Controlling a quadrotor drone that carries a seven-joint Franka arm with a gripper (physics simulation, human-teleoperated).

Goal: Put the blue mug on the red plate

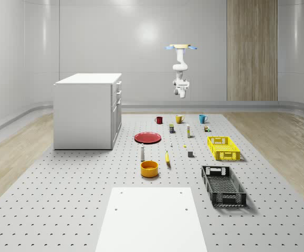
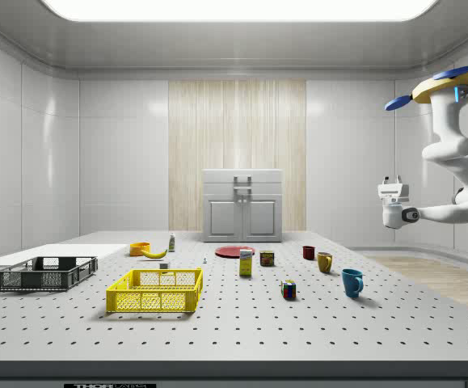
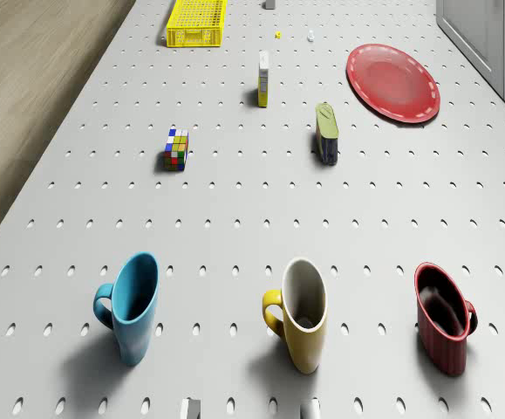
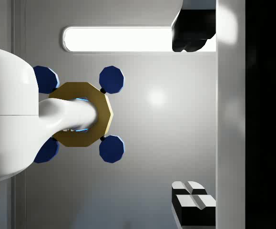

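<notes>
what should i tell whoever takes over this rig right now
Drone: hovering high beyond the row of mugs, at the table's far end.
End effector: well above the table, holding nothing; the wrist view looks up at the drone and ceiling.
Blue mug: upright on the table, at the end of the mug row beside the yellow mug; red mug at the other end.
Red plate: bare, near the cabinet, apart from the mugs.
Done: nothing yet.
Left: descend, grasp the blue mug, carry it to the plate, set it down.

My glossy blue mug [image 3: 134, 305] stands upright (handle outward) beside a yellow one; my flat round red plate [image 3: 392, 82] lies well apart.
</notes>
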